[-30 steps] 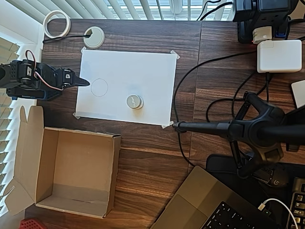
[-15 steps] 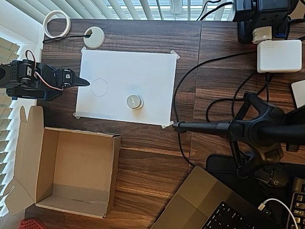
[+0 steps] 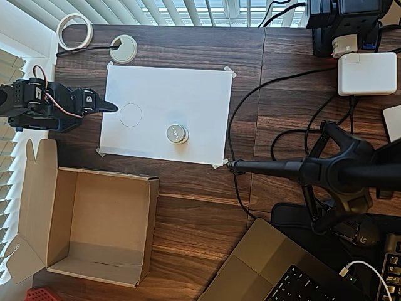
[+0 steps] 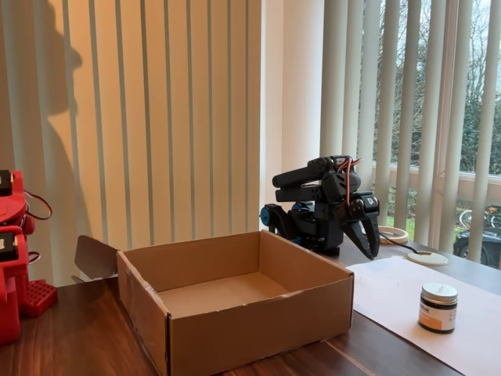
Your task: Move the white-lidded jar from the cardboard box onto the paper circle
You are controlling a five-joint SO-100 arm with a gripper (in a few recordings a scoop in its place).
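The jar [image 3: 177, 133] stands on the white sheet [image 3: 188, 94], at about four o'clock from the small circle [image 3: 131, 115] and outside it. The box [image 3: 94, 226] sits empty on the table [image 3: 200, 207]. The claw [image 3: 108, 107], clenched and empty, rests at the sheet's nine o'clock edge.

One white-lidded jar [image 3: 177, 133] on one white sheet [image 3: 188, 94] — one pencil circle [image 3: 131, 115] visible, left of centre in the overhead view. One cardboard box [image 3: 37, 207], lower left. One arm, one gripper [image 3: 110, 107]. Upper left: one tape roll [image 3: 74, 31], one desk grommet [image 3: 123, 48]. One laptop [image 3: 263, 276] — lower right.
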